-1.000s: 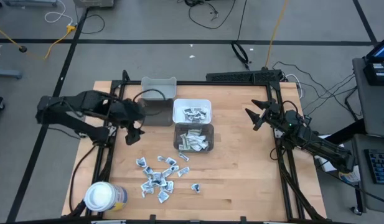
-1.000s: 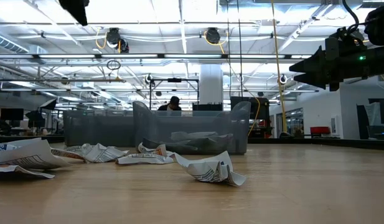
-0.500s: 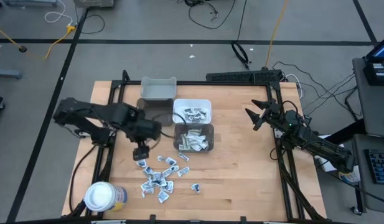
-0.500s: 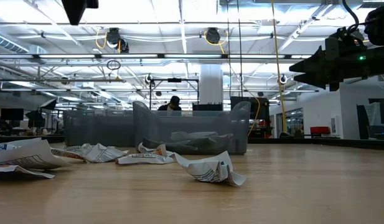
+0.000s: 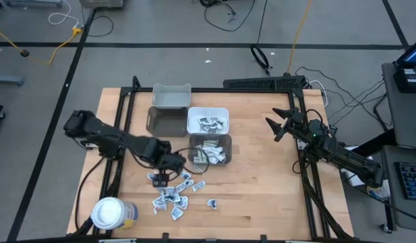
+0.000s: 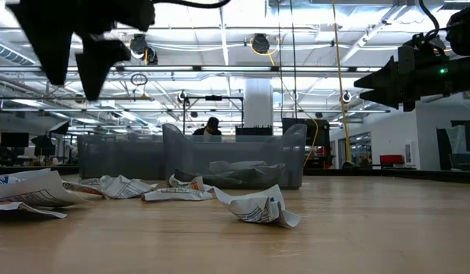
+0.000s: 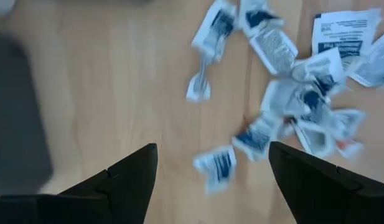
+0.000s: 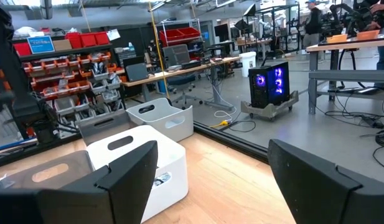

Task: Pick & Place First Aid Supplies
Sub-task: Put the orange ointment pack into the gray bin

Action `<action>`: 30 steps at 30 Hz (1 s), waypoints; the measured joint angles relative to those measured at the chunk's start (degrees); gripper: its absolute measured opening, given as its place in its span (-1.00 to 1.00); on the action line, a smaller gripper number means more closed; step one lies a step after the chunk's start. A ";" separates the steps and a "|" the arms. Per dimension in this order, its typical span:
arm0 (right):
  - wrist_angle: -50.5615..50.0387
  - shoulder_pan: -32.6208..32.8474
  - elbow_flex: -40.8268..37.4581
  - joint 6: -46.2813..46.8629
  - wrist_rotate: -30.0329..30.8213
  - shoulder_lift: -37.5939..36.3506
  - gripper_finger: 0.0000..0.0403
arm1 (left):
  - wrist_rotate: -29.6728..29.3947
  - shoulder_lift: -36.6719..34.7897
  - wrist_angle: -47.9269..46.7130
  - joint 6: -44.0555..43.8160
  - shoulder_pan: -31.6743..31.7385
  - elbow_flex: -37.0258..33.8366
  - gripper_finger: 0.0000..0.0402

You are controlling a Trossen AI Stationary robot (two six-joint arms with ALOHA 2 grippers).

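High view: the left gripper [image 5: 162, 177] hangs over the far-left edge of the scattered packets [image 5: 175, 194], fingers spread and empty. The pile runs away from it toward the table's front. The grey bin [image 5: 210, 149] and white bin [image 5: 208, 121] lie close behind. The right gripper [image 5: 278, 125] waits well apart, also spread; the left arm is clearly nearer.

Low view: the packets lie flat on the table [image 6: 356, 228], with bins right behind them.

Left wrist view: one small packet [image 7: 215, 165] lies between the fingertips [image 7: 134, 163], beneath them.

Right wrist view: bins, bare table and the room beyond.
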 joint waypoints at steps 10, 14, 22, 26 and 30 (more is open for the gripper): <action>-0.01 0.00 0.00 0.00 0.01 0.00 0.48 | -6.02 1.42 15.67 9.07 -0.73 -10.49 0.54; 0.02 0.00 0.00 0.00 0.02 0.00 0.48 | -5.29 3.64 19.54 9.08 -0.41 -12.58 0.54; 0.00 0.01 0.00 0.00 0.02 0.00 0.48 | -3.58 9.81 24.75 10.21 0.15 -14.15 0.54; 0.01 0.00 0.00 0.00 0.02 0.00 0.48 | -2.09 11.66 26.79 10.60 0.93 -13.96 0.54; -0.01 0.01 0.00 0.00 0.02 -0.01 0.48 | 0.29 12.19 27.28 11.00 1.72 -13.87 0.38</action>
